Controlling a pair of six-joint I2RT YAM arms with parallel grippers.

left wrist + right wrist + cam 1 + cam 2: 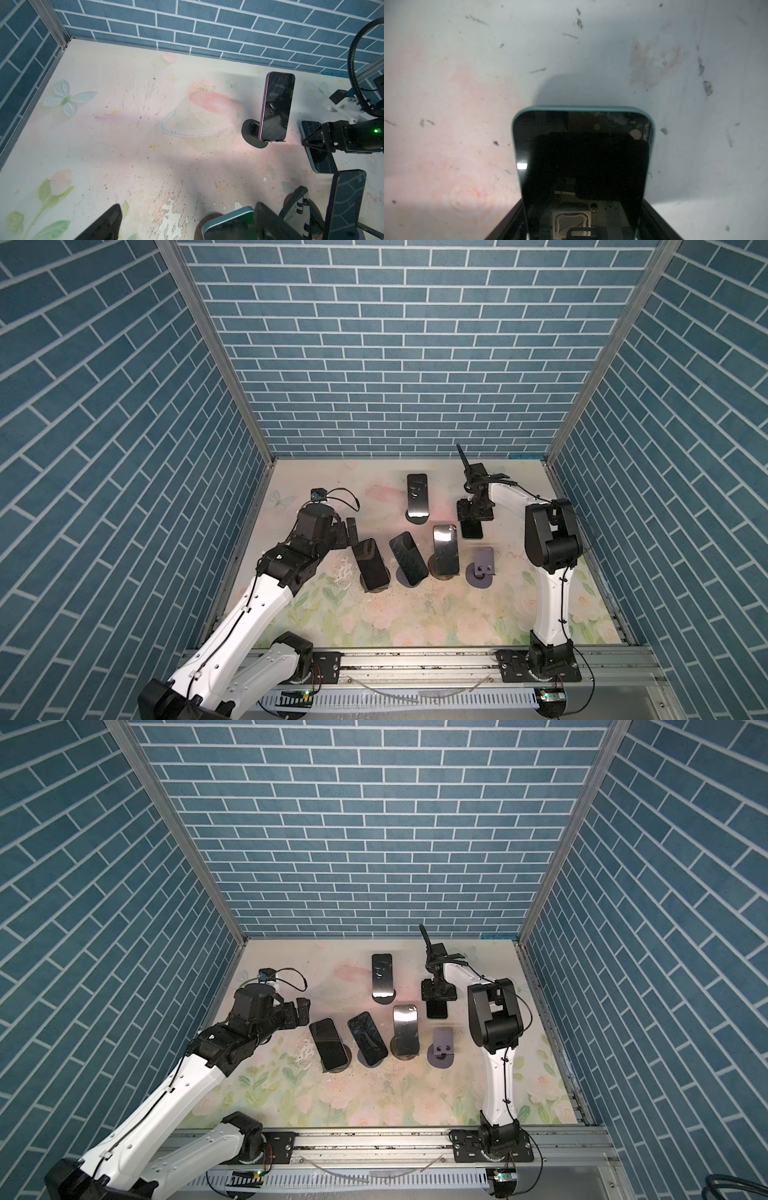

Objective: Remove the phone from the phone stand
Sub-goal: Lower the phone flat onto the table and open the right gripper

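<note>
My right gripper [473, 521] [581, 216] is shut on a teal-edged phone [472, 532] [581, 158], one finger on each long side. It holds the phone low over the table, behind an empty grey phone stand [482, 569] [441, 1048]. The left wrist view also shows this phone [321, 164] in the right gripper [311, 143]. My left gripper [352, 531] [187, 226] is open beside the top of the leftmost phone [370, 564] [227, 223], which leans on a brown stand. That phone's top edge lies near one fingertip [268, 220].
Two more phones [408, 558] [446, 549] lean on stands in the front row. A further phone [417, 495] [276, 108] stands on a dark stand at the back. Blue brick walls enclose the floral table [374, 614] on three sides.
</note>
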